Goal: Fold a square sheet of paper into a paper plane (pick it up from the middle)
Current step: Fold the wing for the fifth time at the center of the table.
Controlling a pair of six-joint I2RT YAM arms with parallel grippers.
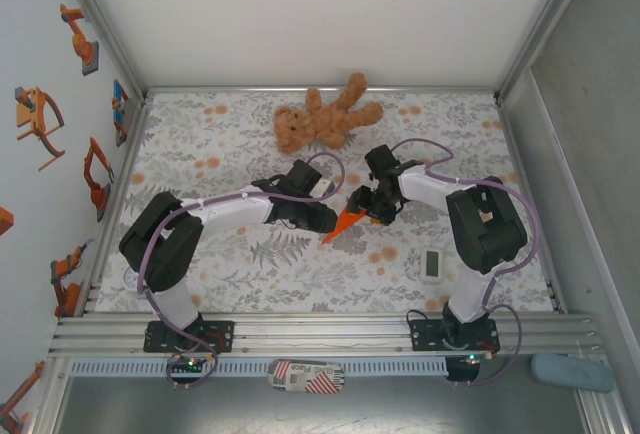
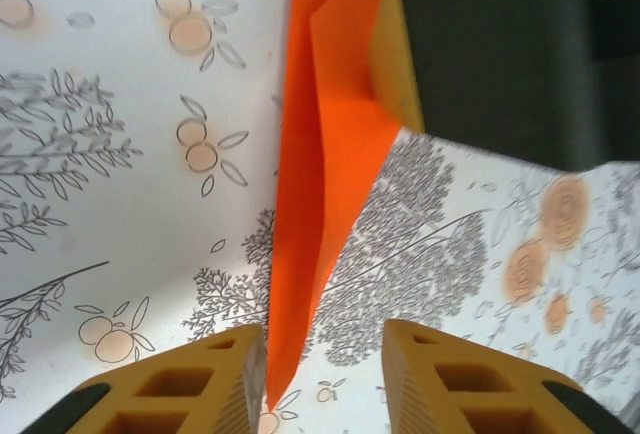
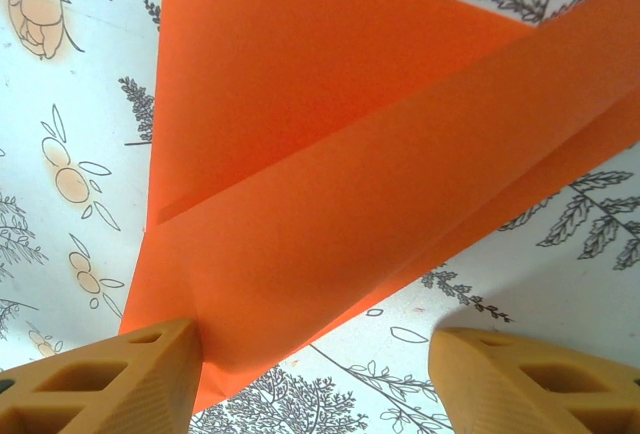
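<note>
The orange sheet of paper [image 1: 343, 222] is folded into a slim pointed dart shape with its tip aimed at the near left, in the middle of the table between both arms. My left gripper [image 1: 325, 216] is open. In the left wrist view the paper's tip [image 2: 300, 254] runs down beside the left finger [image 2: 235, 369], well apart from the other one. My right gripper [image 1: 368, 206] is open too, jaws wide. In the right wrist view the folded paper [image 3: 350, 184] leans against the left finger [image 3: 150, 374], and the right finger stands off it.
A brown teddy bear [image 1: 325, 119] lies at the back of the flowered tablecloth [image 1: 220, 254]. A small white gadget [image 1: 432, 265] sits at the near right beside the right arm. Metal rails [image 1: 320, 332] run along the front edge.
</note>
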